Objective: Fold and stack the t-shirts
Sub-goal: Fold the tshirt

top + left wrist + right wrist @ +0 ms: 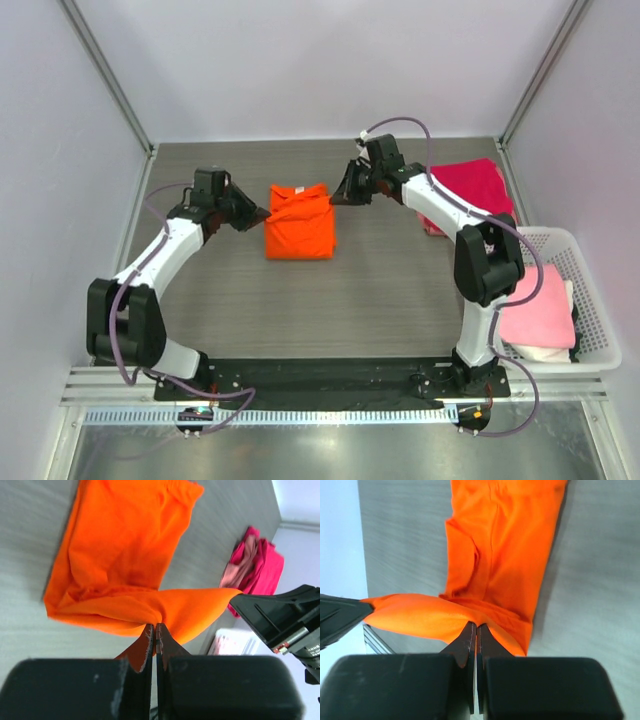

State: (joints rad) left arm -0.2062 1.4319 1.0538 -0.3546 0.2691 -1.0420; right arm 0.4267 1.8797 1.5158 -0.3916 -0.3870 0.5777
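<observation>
Left claw (262,213): clenched on the orange shirt's near left corner. In the left wrist view the two fingers meet with cloth pinched between them.
Orange shirt (298,228): lies mid-bench, folded to a rough rectangle with the collar at the far edge. Most of it rests flat on the bench (300,310). The near edge is lifted and drawn into a strip between the two claws.
Right claw (335,198): clenched on the shirt's near right corner, with cloth bunched between the closed fingers in the right wrist view. It faces the left claw across the shirt.
Red shirt (475,185): a folded magenta-red heap at the far right corner of the bench, behind the right arm and well apart from the orange shirt. A paler fold shows along its edge in the left wrist view. How many pieces make up the heap cannot be told.
Basket (590,290): white lattice, at the right edge of the bench, just beside the right arm.
Pink shirt (540,305): folded, lying inside the basket, with something white under its near end.
</observation>
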